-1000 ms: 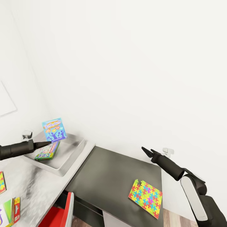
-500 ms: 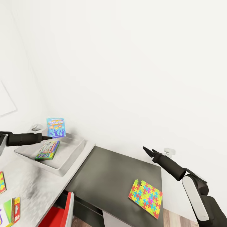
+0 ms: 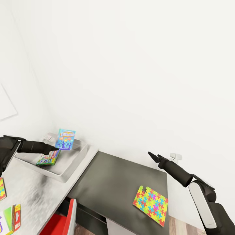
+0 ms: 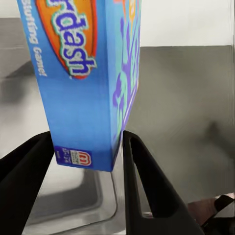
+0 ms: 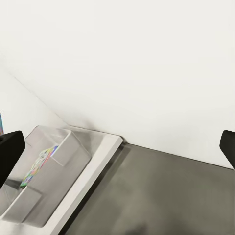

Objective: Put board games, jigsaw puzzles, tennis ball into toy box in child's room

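Note:
My left gripper (image 3: 54,151) is shut on the lower edge of a blue board game (image 3: 65,139), holding it upright over the far end of the light grey toy box (image 3: 70,164). In the left wrist view the blue box (image 4: 93,83) stands clamped between both fingers (image 4: 147,186). A second board game (image 3: 48,157) lies flat in the toy box. One jigsaw puzzle (image 3: 150,200) lies on the table's dark lower section (image 3: 111,178). Another puzzle (image 3: 1,188) and a red-edged board game (image 3: 11,218) are cut off at the left edge. My right gripper (image 3: 154,155) hovers open over the dark section.
A red chair (image 3: 62,223) stands under the table's near edge. White walls close the back and left. The right wrist view has the toy box (image 5: 63,196) with the flat game (image 5: 39,164) in it, beside the dark surface (image 5: 161,196).
My left gripper has carried the blue board game to the right and a little lower, over the toy box. The right arm has barely moved.

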You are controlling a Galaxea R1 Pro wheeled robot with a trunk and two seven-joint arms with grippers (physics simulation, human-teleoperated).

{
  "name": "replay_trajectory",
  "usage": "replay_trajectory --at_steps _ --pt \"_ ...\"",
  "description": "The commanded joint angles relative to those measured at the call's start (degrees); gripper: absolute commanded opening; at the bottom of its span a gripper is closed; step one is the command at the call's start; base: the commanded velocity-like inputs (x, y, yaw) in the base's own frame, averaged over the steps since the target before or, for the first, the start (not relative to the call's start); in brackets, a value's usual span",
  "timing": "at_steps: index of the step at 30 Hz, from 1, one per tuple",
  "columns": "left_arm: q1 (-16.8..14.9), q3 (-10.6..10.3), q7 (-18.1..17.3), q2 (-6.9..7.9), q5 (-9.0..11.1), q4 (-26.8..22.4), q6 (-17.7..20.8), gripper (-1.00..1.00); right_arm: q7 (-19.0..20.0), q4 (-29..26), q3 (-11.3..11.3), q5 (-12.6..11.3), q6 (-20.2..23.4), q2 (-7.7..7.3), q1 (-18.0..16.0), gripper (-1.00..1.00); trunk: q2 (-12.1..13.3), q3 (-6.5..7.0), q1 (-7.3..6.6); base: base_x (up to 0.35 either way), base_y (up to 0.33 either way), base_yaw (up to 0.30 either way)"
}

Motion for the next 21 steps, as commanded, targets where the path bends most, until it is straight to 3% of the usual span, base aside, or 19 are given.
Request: replay_trajectory --at_steps 1,9,14,21 --pt "-0.1 -0.1 -0.9 0.06 -1.0 0.0 -0.1 -1.0 0.1 -0.1 -0.1 -0.4 0.5 0.0 -0.1 1.0 -0.1 -0.12 0.03 0.0 0.0 0.0" --pt "-1.0 0.4 -1.9 0.05 -7.9 3.5 -1.8 -1.0 0.1 -0.3 -1.0 -2.0 3.7 0.05 -0.1 1.0 -0.1 -0.12 0.03 0.0 0.0 0.0" --pt "-3.7 0.5 -2.0 -0.18 -8.6 8.8 -4.6 -1.0 0.2 -1.1 -2.8 -2.4 4.9 0.05 0.0 1.0 -0.1 -0.16 0.03 0.0 0.0 0.0" --pt "-4.4 0.5 -2.8 -0.46 -8.0 10.5 -5.6 -1.0 2.9 -2.6 -3.3 -2.4 7.0 0.1 0.9 1.0 -0.1 -0.57 0.03 0.0 0.0 0.0"
